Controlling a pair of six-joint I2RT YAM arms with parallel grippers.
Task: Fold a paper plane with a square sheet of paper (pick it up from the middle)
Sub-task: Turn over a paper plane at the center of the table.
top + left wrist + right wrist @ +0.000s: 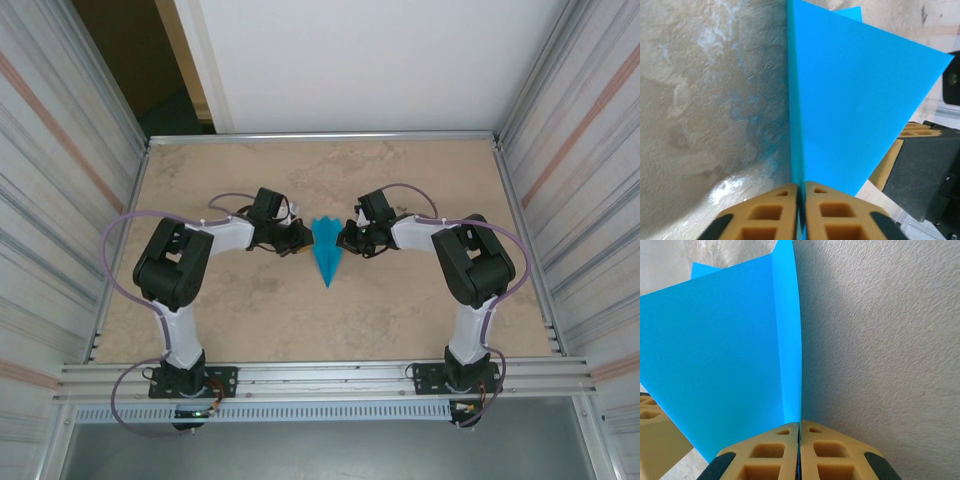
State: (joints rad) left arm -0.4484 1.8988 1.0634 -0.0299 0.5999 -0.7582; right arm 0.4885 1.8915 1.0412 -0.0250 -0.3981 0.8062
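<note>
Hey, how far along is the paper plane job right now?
Mostly done: the paper plane already has a narrow, pointed dart shape with creased wings. In hand: the left gripper and the right gripper are each shut on a folded edge, from opposite sides. Left, probably: pressing the wing creases and letting go.

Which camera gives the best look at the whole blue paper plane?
The top external view: the whole paper plane shows between the left gripper and right gripper, outline clear. Each wrist view gives a cropped close-up of a wing pinched in its fingers.
</note>
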